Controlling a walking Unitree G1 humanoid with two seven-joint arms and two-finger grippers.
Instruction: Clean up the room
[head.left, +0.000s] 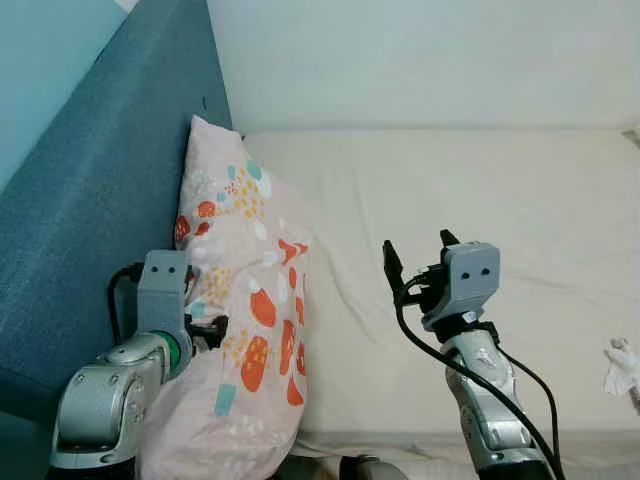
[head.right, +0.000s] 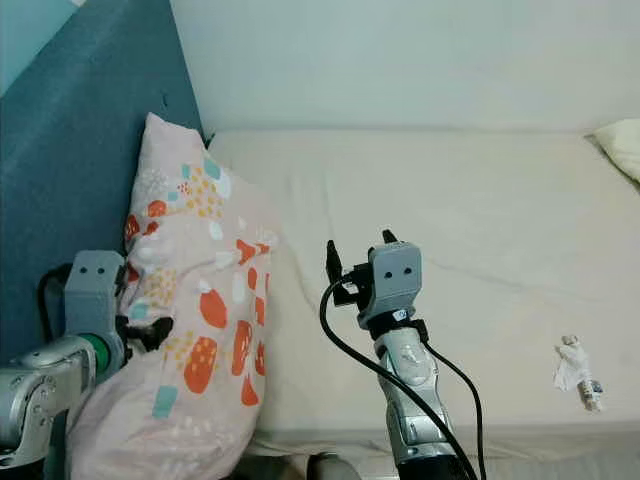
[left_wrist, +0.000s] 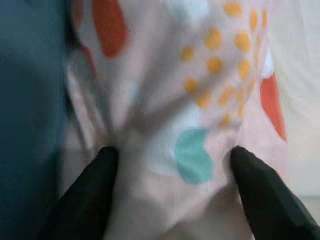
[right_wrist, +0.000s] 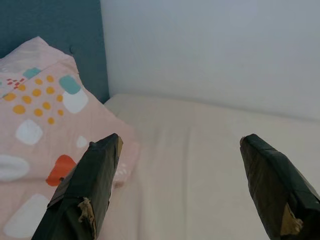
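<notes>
Headboard (head.left: 90, 190): teal, upholstered, along the robot's left side of the bed.
Pillow (head.left: 245, 320): pink with orange, teal and white spots, leaning against the headboard on the mattress (head.left: 450, 200).
Left claw (left_wrist: 170, 165): open, fingers spread against the pillow's near left edge.
Right claw (head.left: 418, 255): released, fingers spread, held above the cream mattress just right of the pillow.
Crumpled wrapper (head.right: 575, 372): on the mattress near its front right edge.

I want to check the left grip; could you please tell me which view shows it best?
The left wrist view: left gripper's fingers are wide apart over the pink patterned pillow fabric. Both eye views show the gripper's housing against the pillow; the right wrist view shows the pillow but not the left gripper.
</notes>
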